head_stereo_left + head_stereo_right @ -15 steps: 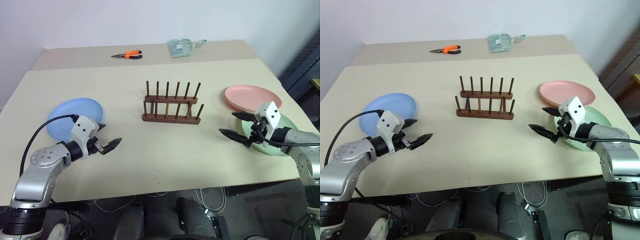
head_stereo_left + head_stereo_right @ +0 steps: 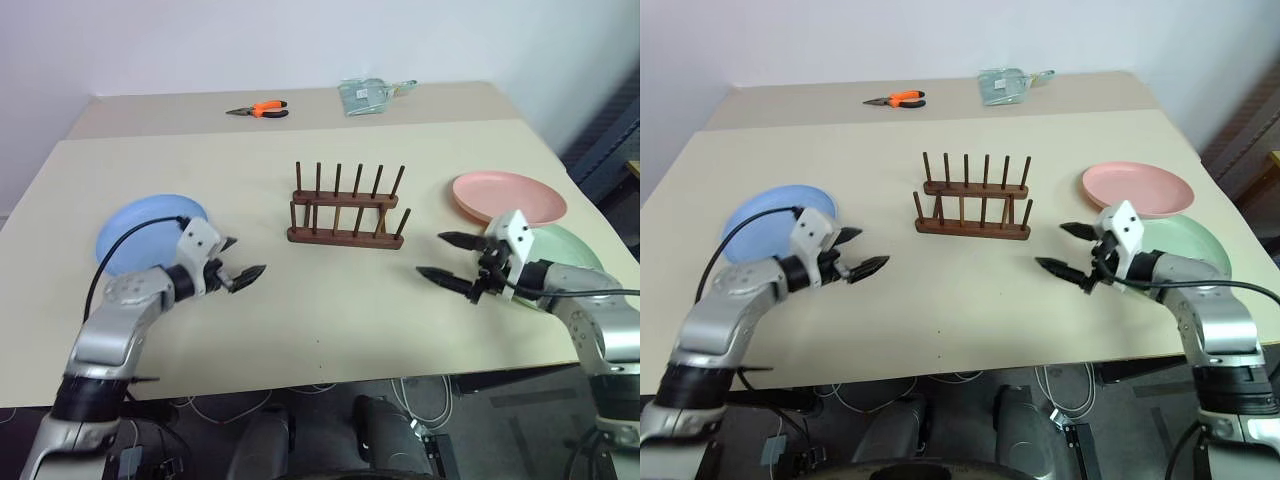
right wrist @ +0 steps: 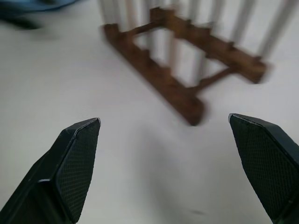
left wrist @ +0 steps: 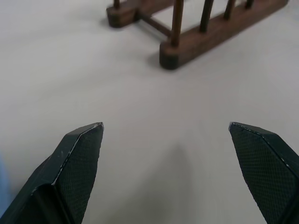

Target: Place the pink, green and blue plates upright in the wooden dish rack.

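Reaching in over the beige table [image 2: 300,300] from either side, both arms are bent at the elbow and aim their grippers slightly downward and inward, toward each other. The left gripper [image 2: 243,261] has its two black fingers spread wide with nothing between them, poised just above the tabletop; the right gripper [image 2: 440,256] is likewise spread wide and empty, its fingers in the air over bare table. Between the two, and a little farther from the robot than either, stands the small dark brown wooden dish rack [image 2: 346,208], its long axis running across the table from one gripper's side to the other, its two base rails parallel and its thin pegs upright; no plate sits in it. In the left wrist view the near end of the rack [image 4: 196,32] lies ahead of the open fingertips [image 4: 86,140], well apart from them. The round light blue plate [image 2: 140,225] lies flat behind the left gripper, beside that wrist. The round pale mint green plate [image 2: 575,250] lies flat behind the right gripper, partly hidden by that arm, and the round salmon pink plate [image 2: 508,195] lies flat just beyond it, its edge overlapping the green one.
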Robot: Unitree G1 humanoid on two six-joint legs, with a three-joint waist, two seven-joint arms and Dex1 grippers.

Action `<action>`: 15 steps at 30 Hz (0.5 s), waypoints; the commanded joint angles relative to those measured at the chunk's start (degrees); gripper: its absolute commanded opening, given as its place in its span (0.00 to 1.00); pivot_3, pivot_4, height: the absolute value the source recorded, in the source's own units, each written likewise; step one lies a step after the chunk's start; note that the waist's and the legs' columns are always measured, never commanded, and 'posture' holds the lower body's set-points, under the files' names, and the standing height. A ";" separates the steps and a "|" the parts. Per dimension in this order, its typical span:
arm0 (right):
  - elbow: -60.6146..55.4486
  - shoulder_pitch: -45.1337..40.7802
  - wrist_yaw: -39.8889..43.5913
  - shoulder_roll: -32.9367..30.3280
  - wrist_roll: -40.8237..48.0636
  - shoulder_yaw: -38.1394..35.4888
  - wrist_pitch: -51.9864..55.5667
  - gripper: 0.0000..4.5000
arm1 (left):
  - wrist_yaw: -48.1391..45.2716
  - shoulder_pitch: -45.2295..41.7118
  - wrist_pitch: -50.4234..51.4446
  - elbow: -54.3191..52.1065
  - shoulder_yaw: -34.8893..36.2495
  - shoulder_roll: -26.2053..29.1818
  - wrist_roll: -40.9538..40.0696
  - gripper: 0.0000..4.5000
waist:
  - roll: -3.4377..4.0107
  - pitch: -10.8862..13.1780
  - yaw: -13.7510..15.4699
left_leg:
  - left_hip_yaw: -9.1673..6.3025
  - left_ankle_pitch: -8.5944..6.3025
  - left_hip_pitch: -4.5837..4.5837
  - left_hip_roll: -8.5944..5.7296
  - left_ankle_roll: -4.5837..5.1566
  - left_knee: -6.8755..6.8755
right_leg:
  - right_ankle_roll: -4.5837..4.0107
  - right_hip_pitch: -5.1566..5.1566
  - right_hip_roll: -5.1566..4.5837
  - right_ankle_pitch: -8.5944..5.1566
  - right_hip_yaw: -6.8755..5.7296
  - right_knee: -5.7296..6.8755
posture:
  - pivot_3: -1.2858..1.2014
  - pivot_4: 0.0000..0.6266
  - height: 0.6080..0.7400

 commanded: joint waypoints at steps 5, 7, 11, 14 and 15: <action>-14.32 6.01 -7.80 5.95 1.82 3.12 4.88 1.00 | -15.45 -19.19 -18.86 34.54 -9.70 -2.68 8.36 0.98 | 0.01 -0.01 -0.16 | 0.02 0.00 -0.03 -0.01 0.00 -0.03 | -0.03 -0.07 0.00 0.17 0.01 0.02 | 0.52 0.24 1.00; -17.73 7.96 -9.61 6.59 2.22 3.26 6.09 1.00 | -17.39 -25.18 -23.21 44.55 -10.98 -4.93 10.40 0.98 | -0.06 0.00 0.18 | 0.02 0.00 -0.06 -0.02 0.00 -0.02 | 0.01 -0.07 0.00 0.20 0.00 -0.01 | 0.52 0.24 1.00; -22.00 11.08 -12.48 7.01 1.94 3.58 7.23 1.00 | -19.31 -33.66 -30.85 59.03 -11.98 -10.05 13.73 0.98 | -0.15 -0.05 0.58 | 0.00 0.00 -0.08 -0.08 0.01 0.07 | 0.22 -0.01 -0.06 0.09 0.00 -0.05 | 0.52 0.24 1.00; -23.61 12.58 -13.75 6.64 2.30 2.96 7.77 1.00 | -19.32 -36.91 -33.86 64.76 -12.21 -13.40 15.73 0.93 | -0.16 -0.05 1.01 | 0.00 -0.01 -0.08 -0.08 0.02 0.06 | 0.25 -0.01 -0.06 0.09 -0.01 -0.05 | 0.52 0.24 1.00; -24.02 12.76 -14.08 6.61 2.46 3.01 7.91 1.00 | -19.73 -37.45 -34.57 65.95 -11.86 -14.02 15.85 0.87 | -0.16 -0.05 1.09 | 0.00 -0.01 -0.07 -0.08 0.02 0.06 | 0.26 -0.01 -0.05 0.09 -0.01 -0.04 | 0.52 0.24 1.00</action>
